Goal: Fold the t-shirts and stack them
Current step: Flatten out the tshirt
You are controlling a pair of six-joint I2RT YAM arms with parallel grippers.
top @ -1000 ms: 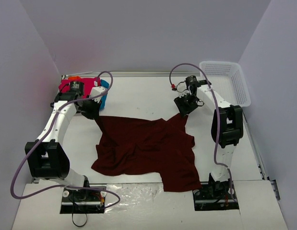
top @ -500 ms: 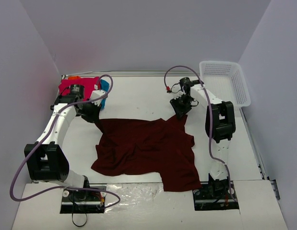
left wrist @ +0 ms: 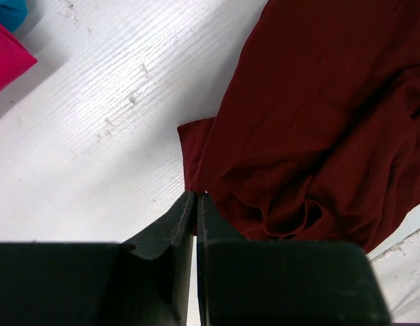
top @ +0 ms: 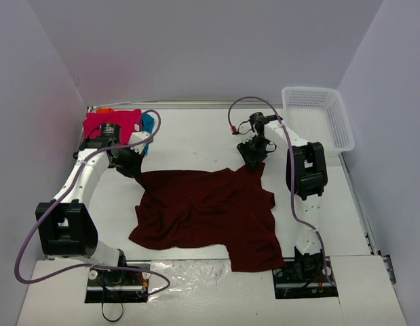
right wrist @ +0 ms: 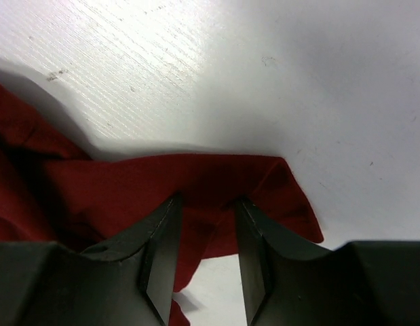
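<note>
On the middle of the white worktop (top: 196, 139) the maroon t-shirt (top: 210, 210) lies spread out but rumpled, its near right part reaching down toward the base of my right arm. My left tool (left wrist: 196, 200) sits at the shirt's far left corner, its fingers pressed together on the cloth edge there; from the wrist view the hem runs straight into the closed tips, with loose folds bunched just to the right. My right tool (right wrist: 205, 224) is at the far right corner of the same shirt, its fingers apart and straddling a narrow flap of maroon cloth that lies flat on the worktop between them. In the far left corner, well apart from the maroon shirt, the pink t-shirt (top: 111, 122) lies folded with the teal t-shirt (top: 148, 127) just beside it on its right. A sliver of orange cloth (top: 104, 110) peeks out behind the pink one; too little shows for me to call it a shirt. The white mesh basket (top: 318, 115) stands in the far right corner.
</note>
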